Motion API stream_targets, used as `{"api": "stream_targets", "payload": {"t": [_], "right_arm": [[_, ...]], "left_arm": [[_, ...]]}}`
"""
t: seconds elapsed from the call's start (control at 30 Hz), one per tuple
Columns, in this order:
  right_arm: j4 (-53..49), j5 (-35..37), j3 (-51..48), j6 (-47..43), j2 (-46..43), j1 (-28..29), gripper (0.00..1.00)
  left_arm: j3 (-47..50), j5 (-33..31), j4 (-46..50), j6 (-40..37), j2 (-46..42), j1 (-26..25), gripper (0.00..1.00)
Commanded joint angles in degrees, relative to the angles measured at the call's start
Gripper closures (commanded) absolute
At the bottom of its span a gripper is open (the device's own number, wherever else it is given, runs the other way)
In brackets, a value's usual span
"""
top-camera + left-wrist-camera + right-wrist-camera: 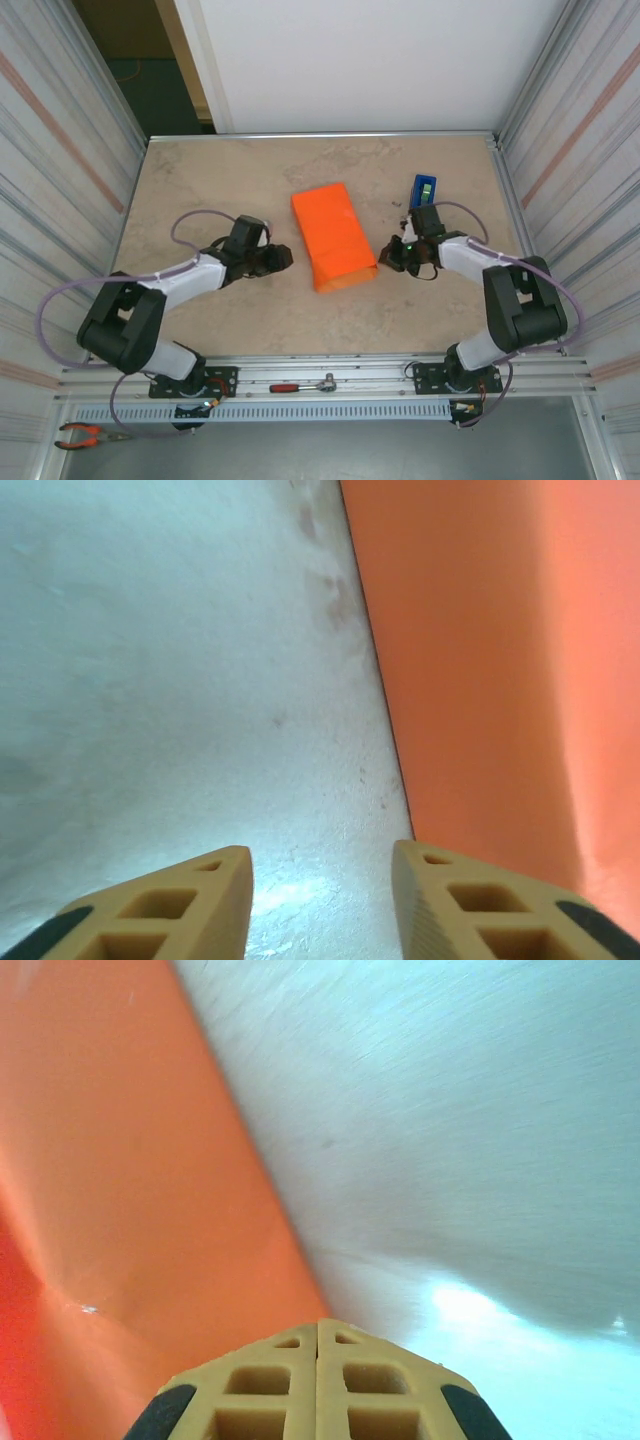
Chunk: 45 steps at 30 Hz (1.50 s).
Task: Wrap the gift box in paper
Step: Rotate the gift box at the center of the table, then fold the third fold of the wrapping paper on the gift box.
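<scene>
Risk hangs over the folded orange paper point(334, 237) at mid-table: with neither gripper holding it, the loose wrap could spring open, or a nudge from either side could push it askew. Left gripper point(280, 258), jaws apart, sits just beside its left edge; right gripper point(392, 254), fingers pressed together on nothing, sits just beside its right. The paper forms a smooth, matte oblong packet, slightly wider at the near end.
</scene>
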<state>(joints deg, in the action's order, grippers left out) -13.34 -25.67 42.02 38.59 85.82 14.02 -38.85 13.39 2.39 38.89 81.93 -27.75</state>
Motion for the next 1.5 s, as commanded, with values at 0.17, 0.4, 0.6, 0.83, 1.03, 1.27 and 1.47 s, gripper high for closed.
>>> {"api": "stream_targets", "payload": {"t": [0.17, 0.4, 0.6, 0.83, 1.03, 1.27, 1.47], "right_arm": [[-6.31, -4.71, 4.28, -3.43, -7.66, -2.30, 0.36], [-7.24, -5.12, 9.10, -4.47, -5.10, 1.66, 0.25], [-6.36, -2.59, 8.33, -6.13, -1.04, 4.24, 0.25], [-2.84, -1.87, 5.67, -6.72, 4.66, 5.80, 0.31], [-1.25, -0.67, 4.77, -5.30, 4.60, 7.72, 0.38], [-3.15, 1.60, 7.19, -5.82, 3.80, 9.79, 0.33], [-9.25, 8.56, 12.35, -8.98, 6.97, 10.24, 0.28]], "left_arm": [[-2.49, 4.30, 0.01, -0.53, -2.91, -1.97, 0.37], [-6.19, -0.27, -0.61, 0.46, -0.83, -8.14, 0.27], [-7.30, -5.34, 0.28, 0.64, 3.05, -12.50, 0.26], [-8.44, -8.57, -0.15, -0.60, 10.09, -15.10, 0.25], [-8.05, -13.61, 0.48, -1.28, 11.28, -14.92, 0.24], [-9.77, -15.58, 1.77, -3.45, 11.41, -13.78, 0.24], [-11.37, -15.46, 2.29, -4.50, 12.44, -13.12, 0.25]]}}
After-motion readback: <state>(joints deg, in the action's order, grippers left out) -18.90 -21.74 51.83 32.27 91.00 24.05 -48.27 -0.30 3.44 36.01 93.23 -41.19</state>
